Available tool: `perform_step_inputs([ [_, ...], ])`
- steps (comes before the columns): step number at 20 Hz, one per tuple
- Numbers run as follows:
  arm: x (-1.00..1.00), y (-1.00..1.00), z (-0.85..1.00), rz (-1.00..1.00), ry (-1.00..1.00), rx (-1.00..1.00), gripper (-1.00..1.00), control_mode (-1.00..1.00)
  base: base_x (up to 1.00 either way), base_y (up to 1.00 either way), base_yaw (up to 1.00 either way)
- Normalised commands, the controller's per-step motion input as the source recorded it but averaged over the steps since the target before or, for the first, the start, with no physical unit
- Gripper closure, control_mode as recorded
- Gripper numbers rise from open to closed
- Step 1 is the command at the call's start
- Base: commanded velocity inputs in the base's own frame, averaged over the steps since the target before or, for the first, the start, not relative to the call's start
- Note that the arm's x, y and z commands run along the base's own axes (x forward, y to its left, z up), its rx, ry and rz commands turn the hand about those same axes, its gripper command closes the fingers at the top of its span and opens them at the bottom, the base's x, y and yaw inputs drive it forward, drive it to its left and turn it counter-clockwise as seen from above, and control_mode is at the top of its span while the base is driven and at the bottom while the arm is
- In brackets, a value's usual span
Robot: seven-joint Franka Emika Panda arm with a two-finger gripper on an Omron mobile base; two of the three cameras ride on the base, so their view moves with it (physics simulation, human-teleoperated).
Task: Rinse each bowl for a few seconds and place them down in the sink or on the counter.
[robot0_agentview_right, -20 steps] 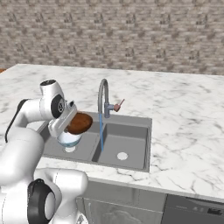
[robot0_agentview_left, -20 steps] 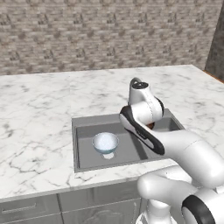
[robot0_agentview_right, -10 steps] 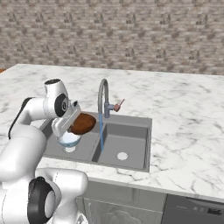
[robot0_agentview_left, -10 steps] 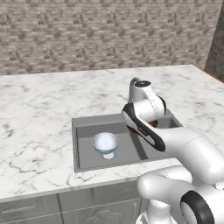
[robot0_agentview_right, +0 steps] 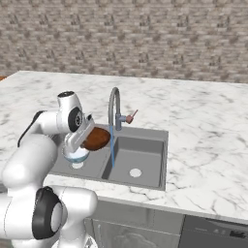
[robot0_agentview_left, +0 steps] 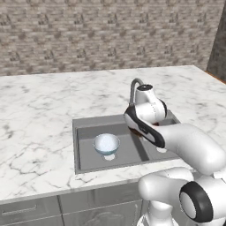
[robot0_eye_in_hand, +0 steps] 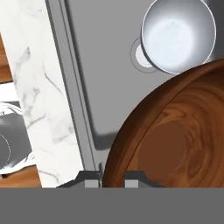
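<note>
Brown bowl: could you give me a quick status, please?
End effector shut on brown bowl, beside running tap. Pale bowl in sink. Nothing blocking.

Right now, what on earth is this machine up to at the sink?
It is rinsing dishes. Its tool is shut on the rim of the brown bowl, held above the sink close to the water running from the tap. The pale bowl sits in the left basin.
</note>
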Motion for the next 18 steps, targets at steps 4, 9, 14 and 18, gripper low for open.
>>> perform_step_inputs([
  [4,0.20,0.01,-0.29,0.00,0.00,0.00,1.00,-1.00,0.00,0.00,0.00],
  [9,0.25,0.00,-0.13,0.00,0.00,0.00,1.00,-1.00,0.00,0.00,0.00],
  [14,0.21,0.00,-0.11,0.00,-0.02,0.00,1.00,-1.00,0.00,0.00,0.00],
  [18,0.18,-0.01,-0.07,0.00,-0.02,0.00,1.00,-1.00,0.00,0.00,0.00],
])
